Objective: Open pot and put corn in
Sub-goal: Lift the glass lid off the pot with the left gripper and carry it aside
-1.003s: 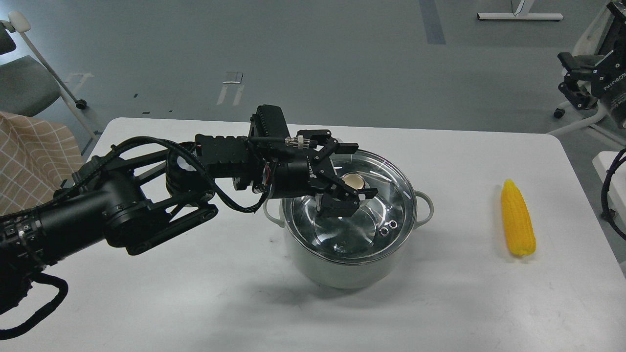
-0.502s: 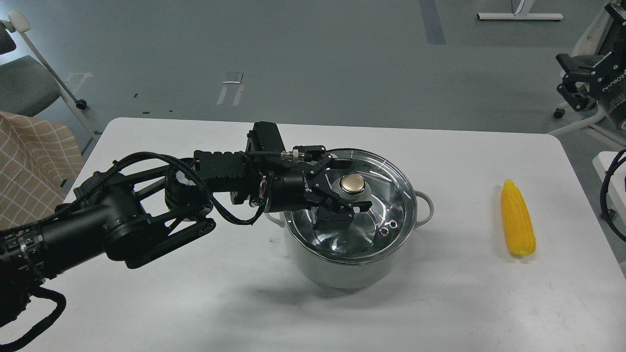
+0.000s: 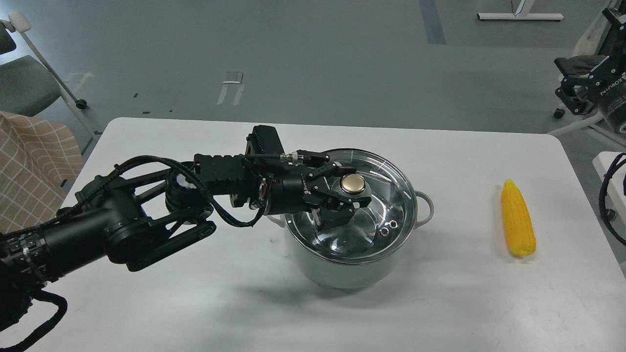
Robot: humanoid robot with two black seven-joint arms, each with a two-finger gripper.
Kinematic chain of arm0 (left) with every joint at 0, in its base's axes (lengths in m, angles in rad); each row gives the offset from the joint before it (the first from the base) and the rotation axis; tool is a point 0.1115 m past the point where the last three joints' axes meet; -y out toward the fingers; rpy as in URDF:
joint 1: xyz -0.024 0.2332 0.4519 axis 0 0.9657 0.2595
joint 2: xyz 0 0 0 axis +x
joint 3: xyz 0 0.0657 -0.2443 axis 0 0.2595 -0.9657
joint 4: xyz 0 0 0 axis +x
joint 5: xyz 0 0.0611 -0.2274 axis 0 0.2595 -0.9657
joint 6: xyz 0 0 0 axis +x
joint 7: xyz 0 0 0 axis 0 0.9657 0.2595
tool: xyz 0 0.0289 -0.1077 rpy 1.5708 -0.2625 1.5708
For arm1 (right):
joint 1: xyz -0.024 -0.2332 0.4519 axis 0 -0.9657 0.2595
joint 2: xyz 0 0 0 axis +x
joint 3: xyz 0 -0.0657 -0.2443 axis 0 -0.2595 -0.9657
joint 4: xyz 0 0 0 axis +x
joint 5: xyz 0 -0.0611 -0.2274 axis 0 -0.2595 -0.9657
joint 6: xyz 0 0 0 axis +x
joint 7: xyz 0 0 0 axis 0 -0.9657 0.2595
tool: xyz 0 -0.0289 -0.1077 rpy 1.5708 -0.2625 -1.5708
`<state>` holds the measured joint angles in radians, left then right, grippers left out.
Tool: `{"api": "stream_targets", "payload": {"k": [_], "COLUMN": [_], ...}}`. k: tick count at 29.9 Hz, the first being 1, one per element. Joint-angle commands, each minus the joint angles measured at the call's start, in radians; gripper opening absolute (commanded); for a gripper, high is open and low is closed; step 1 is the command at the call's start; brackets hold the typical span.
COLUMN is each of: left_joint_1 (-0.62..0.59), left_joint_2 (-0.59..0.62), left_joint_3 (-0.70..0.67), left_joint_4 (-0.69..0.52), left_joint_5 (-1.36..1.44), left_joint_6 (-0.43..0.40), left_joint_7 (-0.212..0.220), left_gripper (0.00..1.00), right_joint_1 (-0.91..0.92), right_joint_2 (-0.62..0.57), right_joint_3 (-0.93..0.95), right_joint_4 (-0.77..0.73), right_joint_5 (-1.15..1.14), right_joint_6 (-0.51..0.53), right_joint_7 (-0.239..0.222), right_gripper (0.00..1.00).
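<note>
The pale grey-green pot point(image 3: 342, 266) stands mid-table with its round glass lid point(image 3: 386, 205) on it. My left gripper point(image 3: 348, 187) reaches in from the left over the lid. Its two fingers sit either side of the gold knob point(image 3: 353, 183), close to it, with a small gap showing. The yellow corn point(image 3: 517, 225) lies on the table to the right of the pot, pointed end away from me. My right gripper point(image 3: 570, 90) is raised off the table at the far right edge, dark and partly cut off.
The white table point(image 3: 195, 293) ends just right of the corn. A chair point(image 3: 24, 83) and a checked cloth point(image 3: 29, 161) are at the left, beyond the table. A cable point(image 3: 609, 195) hangs at the right edge.
My left gripper has come down onto the lid, its fingers narrowing around the gold knob. The right gripper has stayed put.
</note>
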<state>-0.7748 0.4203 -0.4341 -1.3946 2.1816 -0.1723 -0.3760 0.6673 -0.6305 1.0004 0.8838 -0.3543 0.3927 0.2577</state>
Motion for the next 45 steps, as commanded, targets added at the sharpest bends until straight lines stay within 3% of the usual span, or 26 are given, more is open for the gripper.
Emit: {"api": "stream_targets", "payload": {"k": [1, 3, 9, 19, 24, 28, 35, 40, 45], "left_joint_1": [0.0, -0.001, -0.017, -0.093, -0.126, -0.106, 0.084, 0.228, 0.339], "left_joint_2": [-0.009, -0.011, -0.025, 0.052, 0.245, 0.426, 0.661, 0.675, 0.654], "left_joint_3": [0.0, -0.006, -0.015, -0.077, -0.106, -0.132, -0.143, -0.182, -0.206], "left_joint_4": [0.014, 0.014, 0.014, -0.027, -0.087, -0.119, -0.116, -0.109, -0.095], "left_joint_5": [0.0, 0.0, 0.0, 0.0, 0.0, 0.0, -0.081, -0.095, -0.164], "left_joint_6": [0.023, 0.025, 0.033, 0.031, 0.046, 0.105, 0.275, 0.375, 0.381], "left_joint_7": [0.0, 0.003, 0.005, -0.004, -0.012, -0.064, -0.086, -0.112, -0.113], "left_gripper": [0.42, 0.29, 0.04, 0.04, 0.04, 0.05, 0.07, 0.07, 0.09], "right_joint_1": [0.0, 0.0, 0.0, 0.002, 0.002, 0.0, -0.003, -0.008, -0.011], "right_joint_2": [0.0, 0.0, 0.002, 0.0, -0.002, -0.002, -0.002, 0.0, -0.002], "right_joint_3": [0.001, 0.001, 0.001, 0.003, 0.009, 0.011, 0.014, 0.014, 0.014], "right_joint_4": [0.0, 0.0, 0.0, 0.0, 0.0, 0.0, 0.003, 0.009, 0.012], "right_joint_5": [0.0, 0.0, 0.0, 0.0, 0.0, 0.0, 0.0, 0.0, 0.0], "right_joint_6": [0.0, 0.0, 0.0, 0.0, 0.0, 0.0, 0.0, 0.0, 0.0], "right_joint_7": [0.0, 0.0, 0.0, 0.0, 0.0, 0.0, 0.0, 0.0, 0.0], "right_gripper": [1.0, 1.0, 1.0, 1.0, 1.0, 1.0, 1.0, 1.0, 1.0]}}
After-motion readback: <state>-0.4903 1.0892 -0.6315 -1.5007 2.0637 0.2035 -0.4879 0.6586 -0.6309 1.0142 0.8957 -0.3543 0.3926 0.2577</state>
